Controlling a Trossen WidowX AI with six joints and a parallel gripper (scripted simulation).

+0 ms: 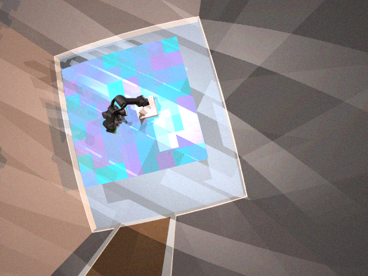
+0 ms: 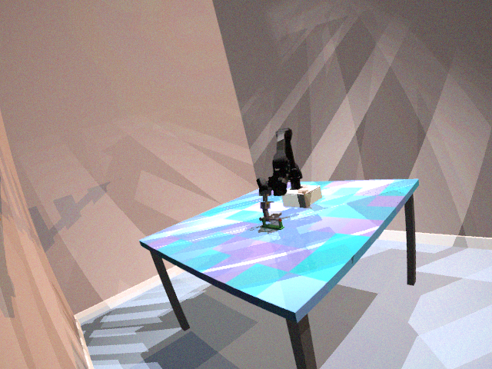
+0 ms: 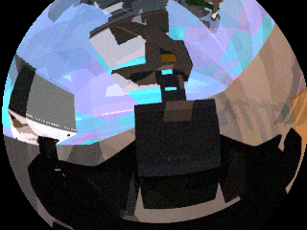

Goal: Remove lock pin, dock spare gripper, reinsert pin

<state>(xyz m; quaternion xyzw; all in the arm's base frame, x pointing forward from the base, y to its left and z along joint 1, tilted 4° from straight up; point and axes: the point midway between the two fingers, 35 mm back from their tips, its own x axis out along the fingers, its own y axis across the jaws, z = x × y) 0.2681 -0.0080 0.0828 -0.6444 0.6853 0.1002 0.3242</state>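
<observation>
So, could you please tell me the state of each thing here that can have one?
Gripper: shut on the spare gripper.
Spare gripper: held between the fingers, hanging over the mount; whether it is seated cannot be told.
Mount: standing on the table; its socket is too small to judge.
Lock pin: cannot be made out.

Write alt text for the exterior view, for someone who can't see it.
A black robot arm on a table patterned in blue, cyan and purple holds the spare gripper upright in its gripper, right over a small green mount. The arm stands on a pale block near the table's far edge, with tan and grey walls behind.
</observation>
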